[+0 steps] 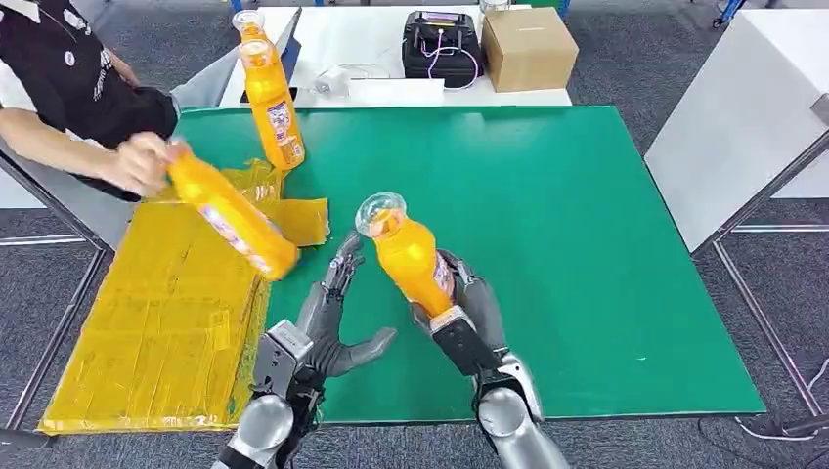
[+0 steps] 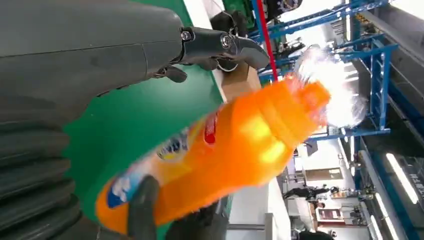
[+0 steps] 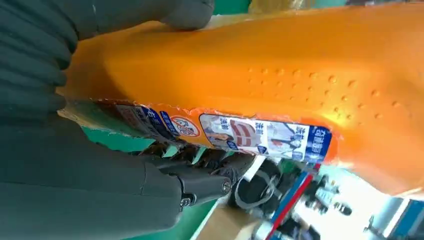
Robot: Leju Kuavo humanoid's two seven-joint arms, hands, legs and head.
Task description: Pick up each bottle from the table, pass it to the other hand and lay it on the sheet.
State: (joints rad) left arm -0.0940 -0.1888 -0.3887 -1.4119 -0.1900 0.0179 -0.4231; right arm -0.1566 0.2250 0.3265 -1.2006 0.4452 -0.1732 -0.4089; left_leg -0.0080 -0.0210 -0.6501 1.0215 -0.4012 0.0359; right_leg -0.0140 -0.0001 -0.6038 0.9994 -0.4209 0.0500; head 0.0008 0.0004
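Bottle (image 1: pixel 411 256) is in the right hand (image 1: pixel 459 303), which grips its lower body and holds it tilted above the green worktop (image 1: pixel 547 195), the clear cap pointing far and left. The left hand (image 1: pixel 327 322) is just beside it on the left, with fingers apart and nothing in them.

The pass seems to be the risky step. The right hand covers the lower half, so the left hand may take only the smooth upper part, and the bottle could slip and roll on the worktop.

On the yellow sheet (image 1: pixel 156 332) at the left, a person's hand (image 1: pixel 142 161) holds another bottle (image 1: pixel 235 220), so the two could collide there. A third bottle (image 1: pixel 274 103) stands at the sheet's far edge.
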